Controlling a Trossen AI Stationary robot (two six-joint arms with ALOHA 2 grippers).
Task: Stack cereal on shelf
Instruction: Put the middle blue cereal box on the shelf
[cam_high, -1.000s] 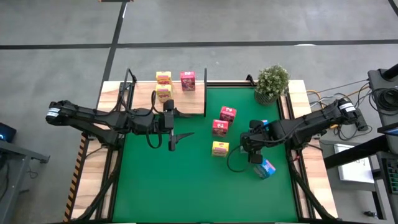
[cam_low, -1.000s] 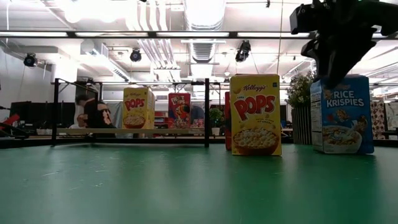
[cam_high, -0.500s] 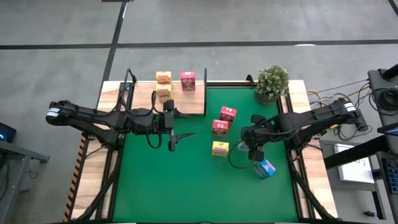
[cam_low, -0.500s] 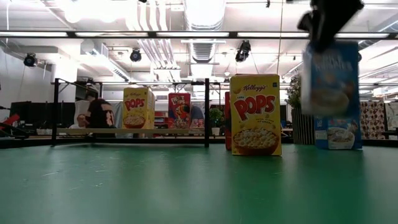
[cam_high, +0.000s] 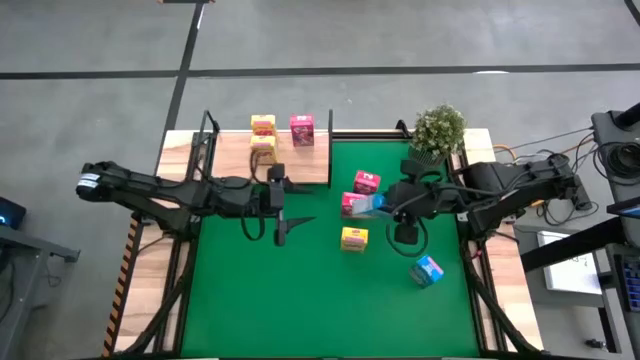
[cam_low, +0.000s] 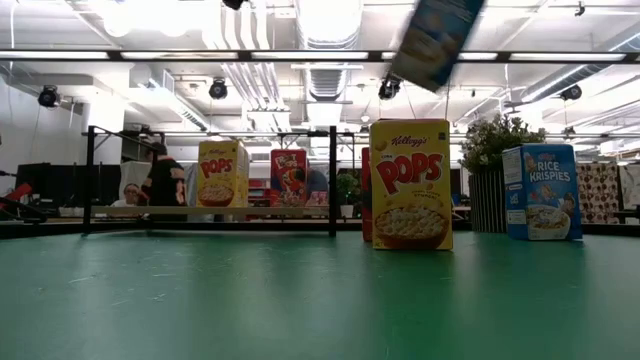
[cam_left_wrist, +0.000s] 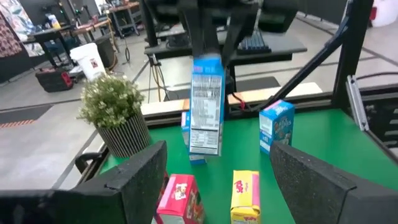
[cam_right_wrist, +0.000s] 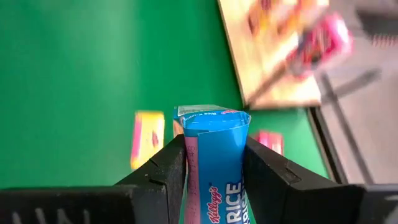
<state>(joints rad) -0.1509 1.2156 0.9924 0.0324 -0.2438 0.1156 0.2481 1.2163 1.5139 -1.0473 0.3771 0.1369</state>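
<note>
Right pincer (cam_high: 385, 205) gripped one blue box (cam_high: 368, 205) at frame centre; left pincer (cam_high: 279, 215) gaped. Shelf (cam_high: 300, 165), upper left, bore three boxes (cam_high: 263, 126).

Right gripper (cam_high: 381, 205) raised mid-table, fingers clamped, left gripper (cam_high: 284, 230) raised too, fingers spread

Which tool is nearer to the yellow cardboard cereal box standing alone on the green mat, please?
The right tool, carrying a blue cereal box, hovers just above and right of the yellow cardboard cereal box. The left tool waits farther off, to its left.
</note>
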